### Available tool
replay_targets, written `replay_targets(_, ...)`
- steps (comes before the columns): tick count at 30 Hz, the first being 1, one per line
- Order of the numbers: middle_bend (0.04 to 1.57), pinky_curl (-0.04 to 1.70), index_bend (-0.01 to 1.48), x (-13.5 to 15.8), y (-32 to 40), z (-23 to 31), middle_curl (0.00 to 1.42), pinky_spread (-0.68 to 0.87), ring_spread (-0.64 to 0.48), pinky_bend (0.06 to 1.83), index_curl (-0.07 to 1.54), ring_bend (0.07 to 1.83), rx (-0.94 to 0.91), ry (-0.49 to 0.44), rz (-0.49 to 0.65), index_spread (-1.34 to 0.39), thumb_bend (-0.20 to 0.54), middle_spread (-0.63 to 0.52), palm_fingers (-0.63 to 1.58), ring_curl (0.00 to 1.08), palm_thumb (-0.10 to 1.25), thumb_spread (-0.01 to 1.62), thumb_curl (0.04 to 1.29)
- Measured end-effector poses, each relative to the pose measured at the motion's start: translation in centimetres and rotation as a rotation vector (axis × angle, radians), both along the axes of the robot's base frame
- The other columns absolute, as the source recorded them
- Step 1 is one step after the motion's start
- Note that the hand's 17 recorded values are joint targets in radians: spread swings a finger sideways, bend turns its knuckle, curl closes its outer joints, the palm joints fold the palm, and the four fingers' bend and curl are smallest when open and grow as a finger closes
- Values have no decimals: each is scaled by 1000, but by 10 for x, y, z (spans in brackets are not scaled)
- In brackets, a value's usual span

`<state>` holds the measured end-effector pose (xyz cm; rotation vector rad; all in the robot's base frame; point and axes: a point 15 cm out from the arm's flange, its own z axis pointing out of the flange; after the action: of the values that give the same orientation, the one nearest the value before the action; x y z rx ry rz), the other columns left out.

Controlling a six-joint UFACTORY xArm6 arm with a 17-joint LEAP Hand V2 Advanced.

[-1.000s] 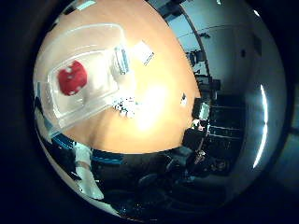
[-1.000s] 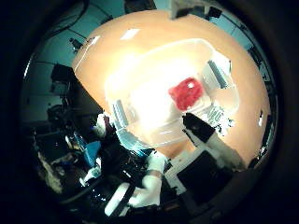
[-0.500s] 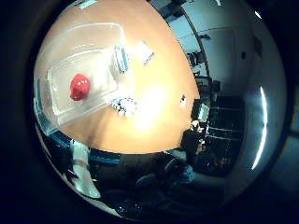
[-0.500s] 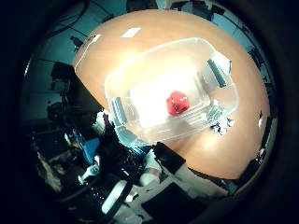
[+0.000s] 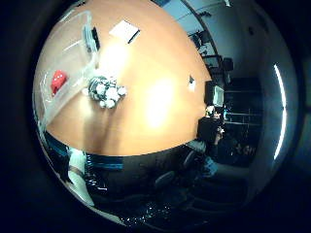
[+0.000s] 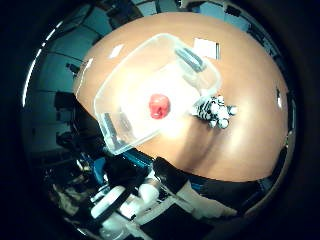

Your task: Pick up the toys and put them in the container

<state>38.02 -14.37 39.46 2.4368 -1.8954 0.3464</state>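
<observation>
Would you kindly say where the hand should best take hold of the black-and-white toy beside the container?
Probably from straight above, fingers closing round the whole lumpy cluster of the black-and-white toy. It lies low on the table, close against the container wall, so the open table side gives more finger room.

A clear plastic container (image 5: 68, 63) sat on the orange-brown table (image 5: 155, 97), far below the palm, with a red toy (image 5: 58, 81) lying inside it. Just beside the container's wall stood a black-and-white toy (image 5: 104, 90) (its exact form was too small to tell). Farther across the table lay a white sheet (image 5: 125, 30) and a small card (image 5: 191, 83).
</observation>
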Motion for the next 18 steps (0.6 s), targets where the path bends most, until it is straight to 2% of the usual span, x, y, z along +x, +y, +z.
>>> replay_targets(4, 217, 309, 153, -8, -39, -32, 336, 417, 201, 418, 248, 273, 14, 38, -49, -337, -24, 62, 60, 254, 499, 1011, 283)
replay_targets(11, 205, 309, 163, -7, -67, -85, 333, 418, 201, 402, 256, 257, 29, 84, -77, -325, -26, 62, 74, 253, 500, 1010, 287)
replay_targets(18, 190, 306, 170, 3, -83, -129, 323, 419, 201, 373, 279, 225, 49, 124, -93, -320, -23, 62, 98, 251, 514, 1005, 287)
